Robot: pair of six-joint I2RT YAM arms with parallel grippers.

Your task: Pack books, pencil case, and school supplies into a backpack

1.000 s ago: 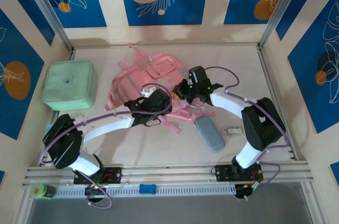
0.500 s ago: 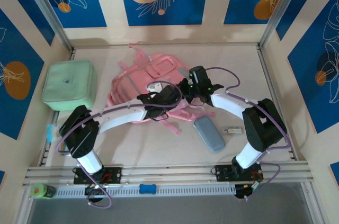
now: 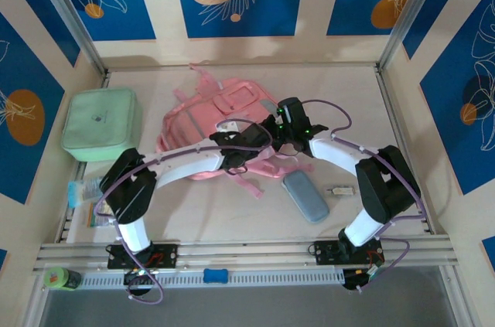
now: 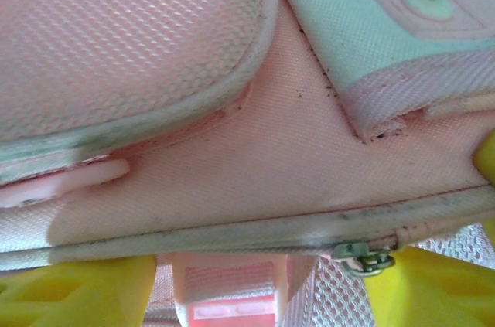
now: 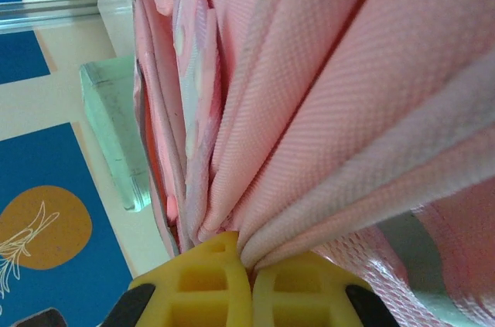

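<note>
Blue flower-patterned panels walled a pale wooden surface [image 3: 232, 211], where the pink backpack [image 3: 205, 122] lay flat toward the back, a mint-green box [image 3: 102, 124] to its left and the grey-blue pencil case [image 3: 305, 195] apart from it, near the right arm. The right fingers [image 5: 249, 265] were pressed together on a thin fold of the backpack's fabric. That pinch looked shallow, so a hard lift could probably pull the cloth free and let the opening drop shut. The left fingers [image 4: 261, 292] stood spread just above the bag's seam, closed on nothing that I could see. A strap lay between them and the small metal zip pull [image 4: 363, 256] sat off to one side, so closing there would likely catch the webbing, not the pull. Both wrists crowded the same edge and might have bumped. Overhead, the bag's lie, the pencil case and the closeness of the arms were plain, but not the grips. The right wrist view gave the pinched fold, and the left wrist view gave the zip pull and seam.
</note>
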